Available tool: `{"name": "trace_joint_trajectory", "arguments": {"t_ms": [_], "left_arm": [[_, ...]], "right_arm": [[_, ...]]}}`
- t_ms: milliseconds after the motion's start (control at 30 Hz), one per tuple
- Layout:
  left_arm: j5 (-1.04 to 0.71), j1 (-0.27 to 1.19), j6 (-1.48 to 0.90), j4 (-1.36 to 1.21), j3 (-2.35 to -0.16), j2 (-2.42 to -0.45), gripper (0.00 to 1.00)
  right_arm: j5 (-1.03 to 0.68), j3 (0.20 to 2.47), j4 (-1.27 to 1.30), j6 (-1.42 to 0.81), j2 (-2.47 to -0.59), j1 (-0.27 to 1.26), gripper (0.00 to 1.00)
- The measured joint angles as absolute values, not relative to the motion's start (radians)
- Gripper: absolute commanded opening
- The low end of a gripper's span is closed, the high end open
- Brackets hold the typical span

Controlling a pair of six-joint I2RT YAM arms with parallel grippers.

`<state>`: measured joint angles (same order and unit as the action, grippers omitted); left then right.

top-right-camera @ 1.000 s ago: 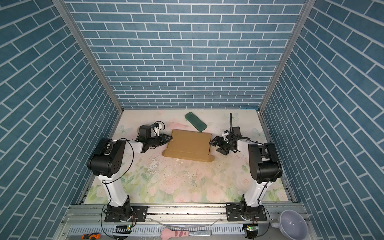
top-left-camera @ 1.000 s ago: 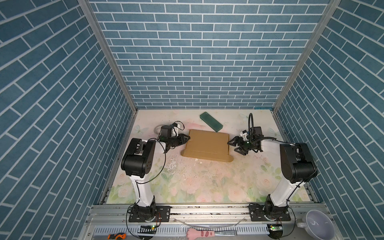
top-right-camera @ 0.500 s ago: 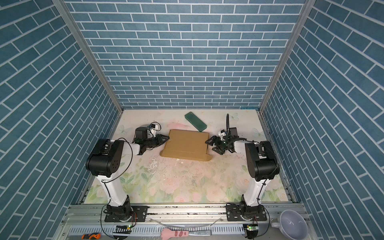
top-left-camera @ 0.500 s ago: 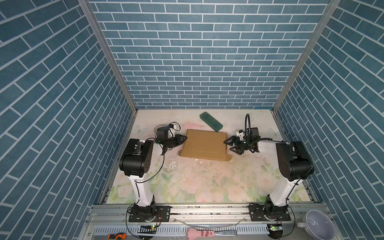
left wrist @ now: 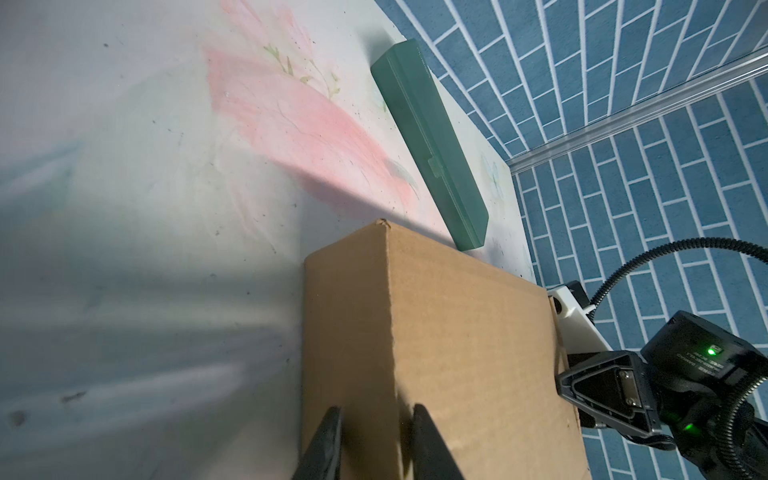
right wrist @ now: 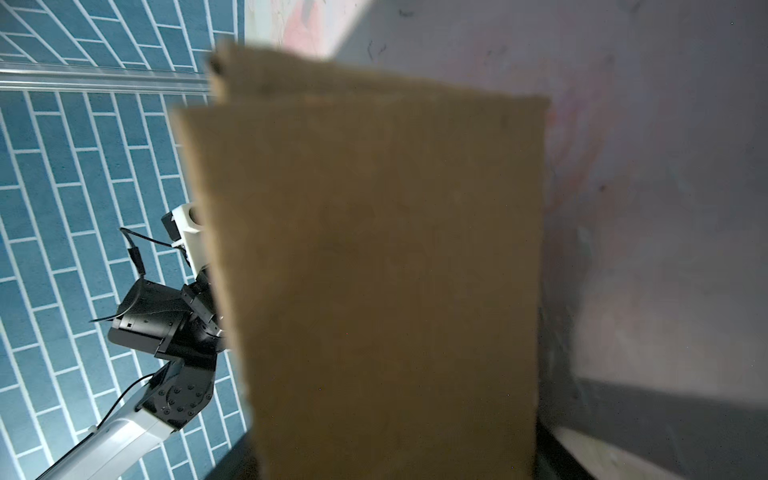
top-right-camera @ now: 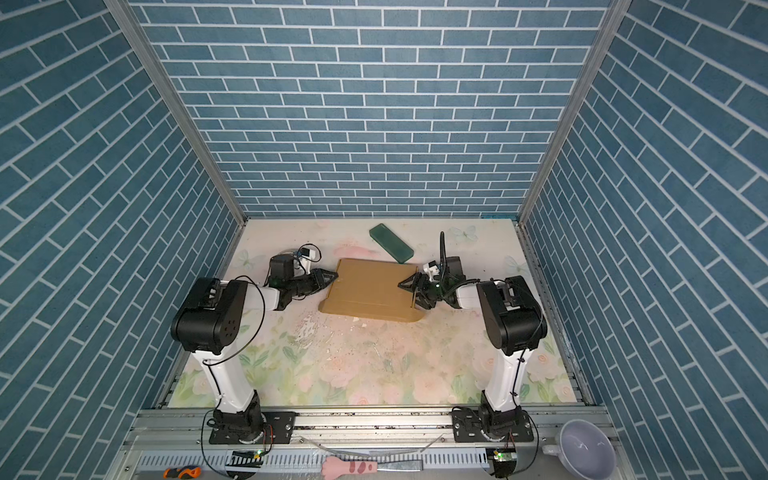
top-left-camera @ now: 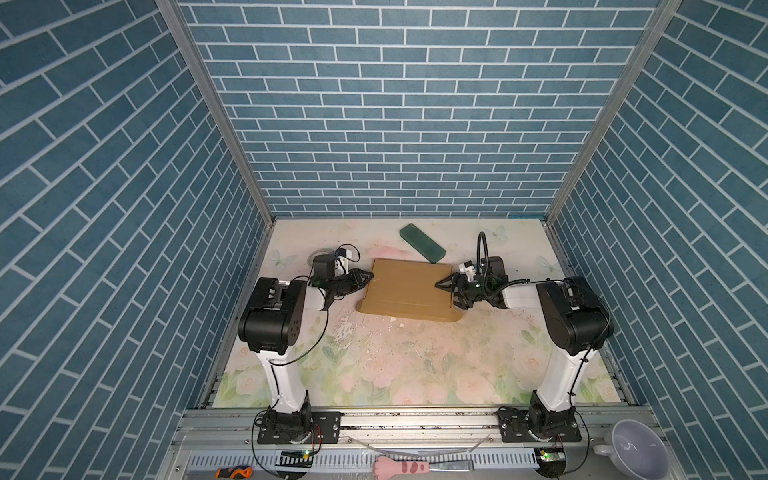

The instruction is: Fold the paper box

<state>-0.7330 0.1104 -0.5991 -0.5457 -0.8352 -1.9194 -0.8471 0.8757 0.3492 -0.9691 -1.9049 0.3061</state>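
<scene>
No legible text anywhere

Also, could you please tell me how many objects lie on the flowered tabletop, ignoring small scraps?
2: the cardboard box mid-table, and the green case just behind it. The box could hide something underneath.

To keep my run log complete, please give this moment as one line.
paper box: folded, lying flat | left gripper: at its left edge, grip unclear | right gripper: open, at its right edge | green case: behind box
</scene>
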Motion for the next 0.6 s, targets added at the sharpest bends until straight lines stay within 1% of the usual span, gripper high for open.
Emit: {"name": "trace_joint_trajectory", "arguments": {"t_ms": [133, 300, 367, 467, 567, 600], "left_arm": [[-0.708, 0.105, -0.617, -0.551, -0.825, -1.909, 0.42], [-0.649, 0.100, -0.664, -0.519, -0.786, -1.842, 0.53], [-0.618, 0.101, -0.676, -0.495, -0.764, -1.777, 0.56], [-0.566, 0.101, -0.667, -0.456, -0.761, -1.649, 0.57], [-0.494, 0.106, -0.595, -0.339, -0.809, -1.499, 0.59], [-0.459, 0.114, -0.548, -0.289, -0.833, -1.451, 0.61]], "right_arm": [[-0.870, 0.857, 0.416, -1.016, -1.906, 0.308, 0.59], [-0.886, 0.854, 0.474, -1.080, -1.905, 0.313, 0.53], [-0.883, 0.851, 0.495, -1.108, -1.903, 0.313, 0.50], [-0.882, 0.839, 0.527, -1.156, -1.893, 0.313, 0.47], [-0.877, 0.827, 0.548, -1.203, -1.871, 0.312, 0.45], [-0.876, 0.826, 0.551, -1.219, -1.859, 0.311, 0.45]]}}
